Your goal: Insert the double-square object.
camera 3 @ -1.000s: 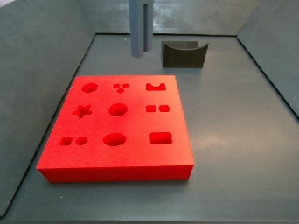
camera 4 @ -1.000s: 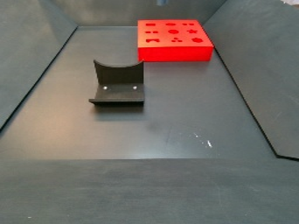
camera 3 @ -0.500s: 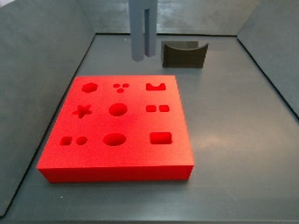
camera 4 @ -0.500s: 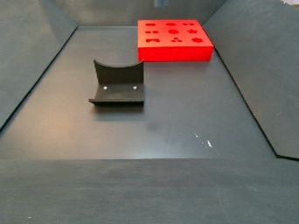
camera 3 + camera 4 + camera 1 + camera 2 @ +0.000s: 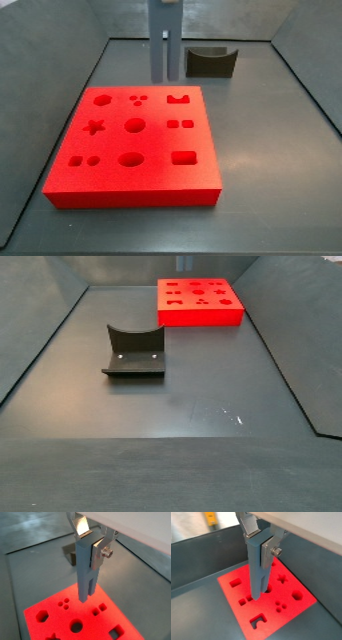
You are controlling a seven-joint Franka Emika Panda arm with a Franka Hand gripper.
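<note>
Wrist views show the gripper [image 5: 91, 548] clamping the double-square object [image 5: 86, 572] upright above the red block [image 5: 264, 597] (still clear of it), so align with the double-square hole [image 5: 181, 124] before lowering.

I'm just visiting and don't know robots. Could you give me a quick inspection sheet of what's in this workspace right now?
Surface: dark grey floor with raised grey walls; a few small pale specks on it in a side view.
Job's things: long blue-grey peg, upright in the pincer, its lower end above the red block, not yet in any hole. The block has cut-outs: circles, star, squares, dots.
Clutter: dark bracket with a curved notch, standing apart from the block.
Pincer: the pincer hangs over the block, silver fingers closed on the peg's upper part.
Cables: nothing seen.
Surroundings: a yellow object past the wall in a wrist view, too blurred to name.
</note>
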